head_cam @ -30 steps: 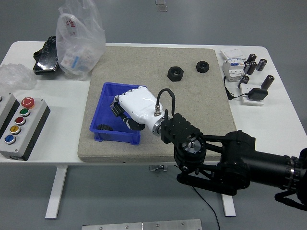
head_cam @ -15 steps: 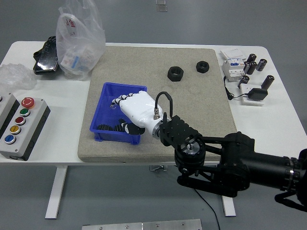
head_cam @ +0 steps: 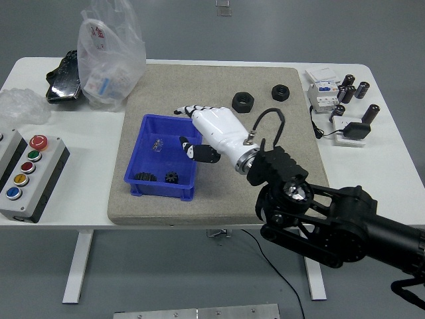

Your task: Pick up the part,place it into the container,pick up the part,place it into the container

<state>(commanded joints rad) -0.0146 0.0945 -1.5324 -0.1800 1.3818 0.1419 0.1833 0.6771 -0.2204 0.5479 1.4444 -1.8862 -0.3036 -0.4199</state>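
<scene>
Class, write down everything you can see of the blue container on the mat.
The blue container is a small open-topped rectangular bin, apparently plastic, with sloping walls. It sits upright on the left part of the grey mat, near the mat's front edge. Inside lie two black gear-like parts at the front and a small pale item near the back. The robot's white right hand hovers by its right rim, fingers spread, empty.

blue container: one (head_cam: 143,143), on the mat at 9 o'clock from the centre
black parts inside the container: two, a gear (head_cam: 172,177) and a bigger toothed piece (head_cam: 144,177)
black hex nuts: two on the mat at 12 to 1 o'clock, one (head_cam: 243,102) and one (head_cam: 281,92)
dark cylinders: about five at 2 o'clock, first (head_cam: 362,89)
plastic bags: two at 10 o'clock, one (head_cam: 109,54) and one (head_cam: 21,105)
button box: one (head_cam: 26,176), with five coloured buttons
robot hands: one (head_cam: 211,132)
</scene>
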